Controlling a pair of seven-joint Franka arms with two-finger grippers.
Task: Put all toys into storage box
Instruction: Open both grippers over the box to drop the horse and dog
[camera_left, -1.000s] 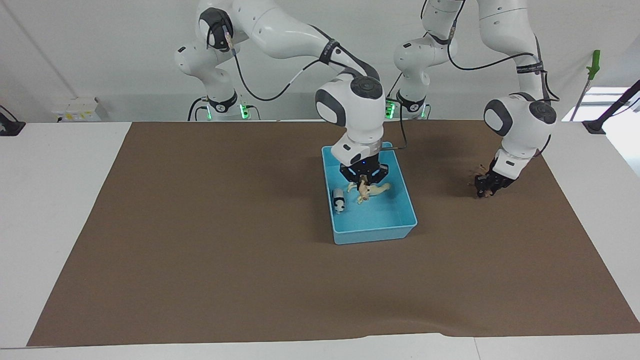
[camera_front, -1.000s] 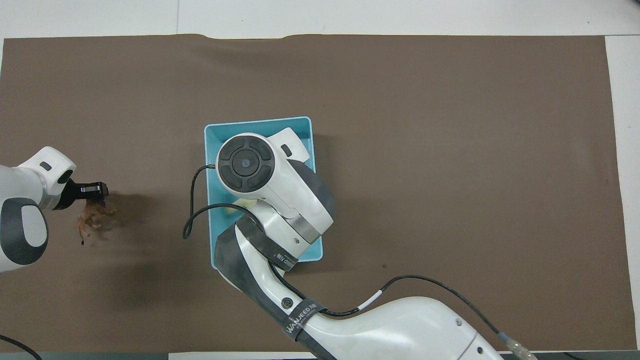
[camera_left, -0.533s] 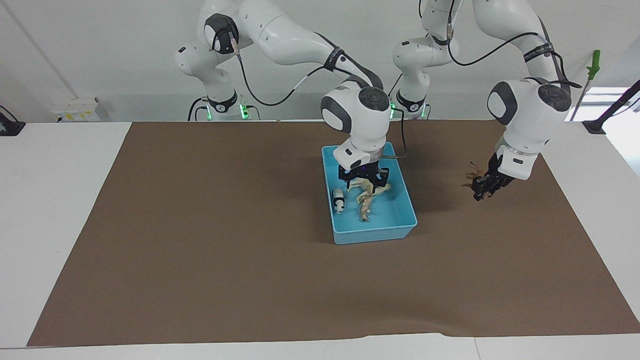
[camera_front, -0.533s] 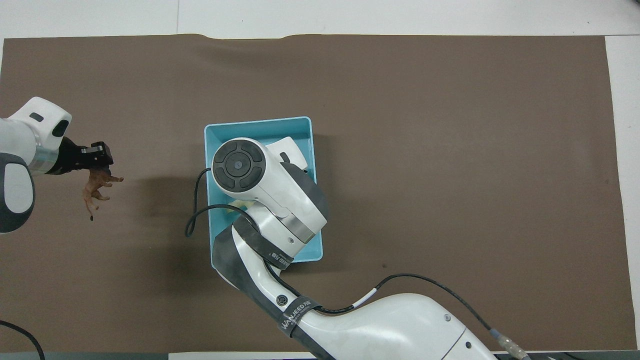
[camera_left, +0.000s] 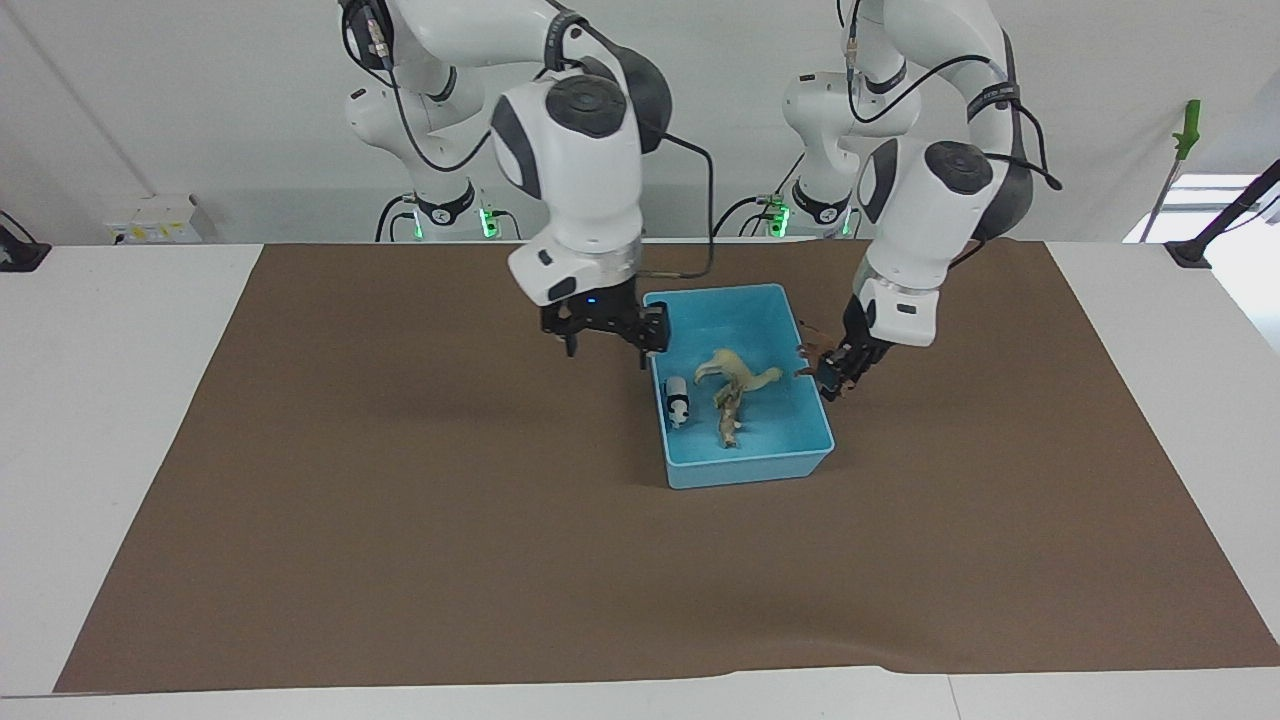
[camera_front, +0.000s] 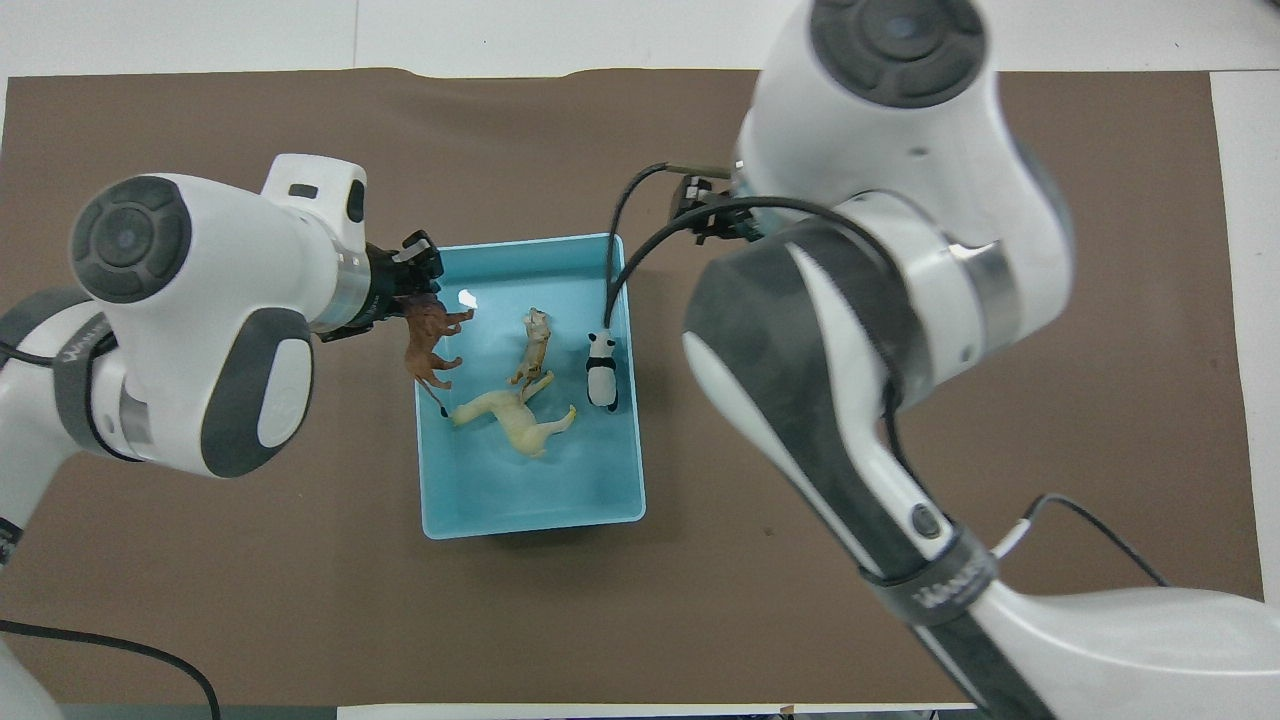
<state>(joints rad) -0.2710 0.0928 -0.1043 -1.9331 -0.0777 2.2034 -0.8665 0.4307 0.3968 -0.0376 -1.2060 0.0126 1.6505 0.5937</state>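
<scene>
Facing view: I see the glossy light-blue storage box (camera_left: 742, 470) mid-mat, low walls, flat rim. Inside lie the smooth cream horse (camera_left: 738, 374), the tan cat (camera_left: 727, 412) at its 6 o'clock, and the panda (camera_left: 677, 402) flat by the wall toward the right arm's end. My right gripper (camera_left: 605, 338) hangs outside that rim, fingers spread, holding nothing. My left gripper (camera_left: 832, 373) is over the other rim.

Overhead view: the left gripper (camera_front: 408, 290) pinches the brown toy (camera_front: 428, 346), which dangles over the box's 9 o'clock edge. The brown mat (camera_front: 900, 620) looks matte w/ a wavy edge.
</scene>
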